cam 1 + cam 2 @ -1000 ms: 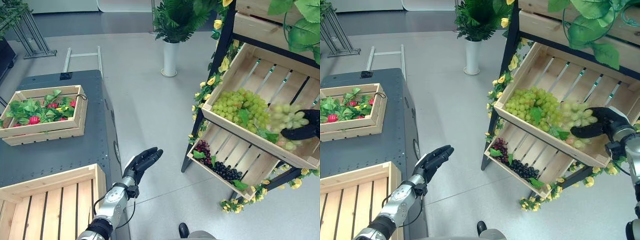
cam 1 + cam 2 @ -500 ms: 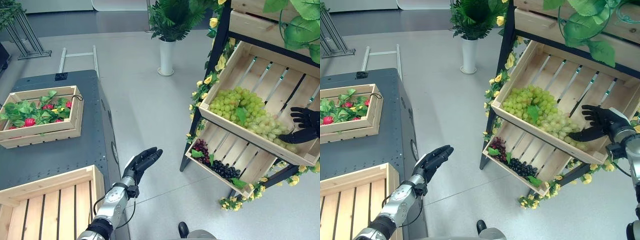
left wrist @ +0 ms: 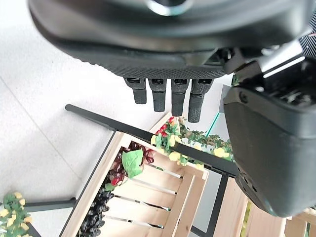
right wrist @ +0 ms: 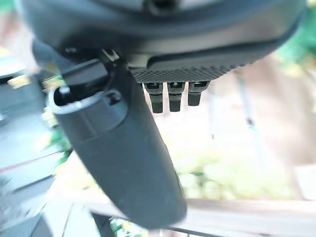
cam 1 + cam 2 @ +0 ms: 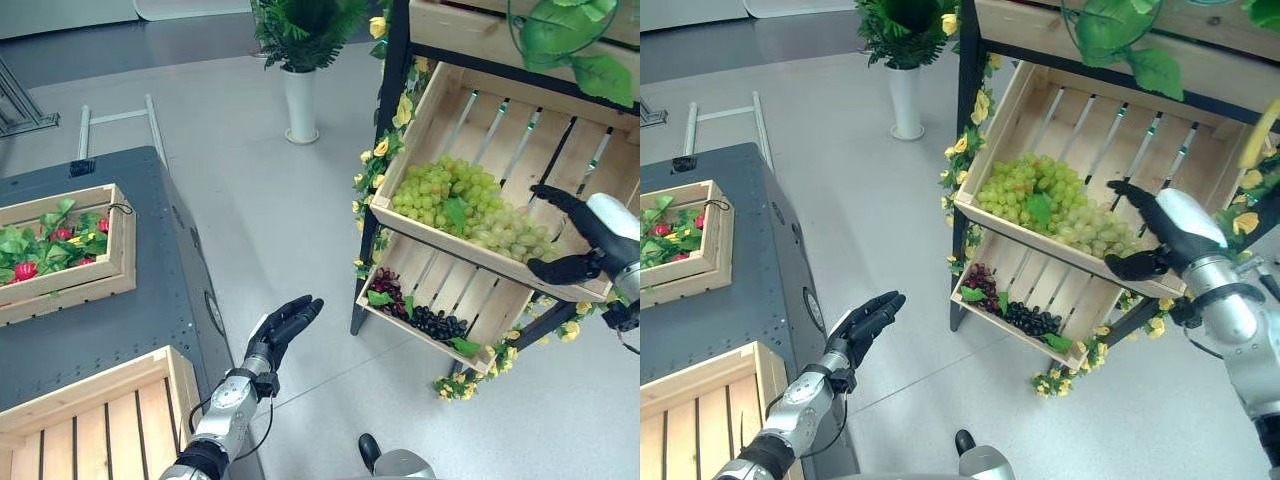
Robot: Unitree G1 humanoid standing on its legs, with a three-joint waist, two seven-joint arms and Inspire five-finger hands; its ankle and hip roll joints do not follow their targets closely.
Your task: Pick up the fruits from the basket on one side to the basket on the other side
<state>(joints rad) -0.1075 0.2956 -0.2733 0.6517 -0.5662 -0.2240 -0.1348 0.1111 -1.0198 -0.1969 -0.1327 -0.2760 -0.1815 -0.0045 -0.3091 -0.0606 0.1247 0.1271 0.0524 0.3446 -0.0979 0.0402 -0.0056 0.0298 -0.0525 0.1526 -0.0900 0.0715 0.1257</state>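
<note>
Right hand (image 5: 1160, 235): fingers spread, empty, above the upper crate's (image 5: 1032, 122) front right corner.
Green grapes (image 5: 1045, 205): in upper crate, heap running 10 to 4 o'clock.
Left hand (image 5: 865, 325): relaxed, empty, pointing 2 o'clock.

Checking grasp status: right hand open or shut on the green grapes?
Open. Right hand hovers over the green grapes, fingers and thumb spread, nothing held.

Open floor (image 5: 290, 220) separates the grey cabinet (image 5: 150, 300) from the crate shelf (image 5: 500, 180).
</note>
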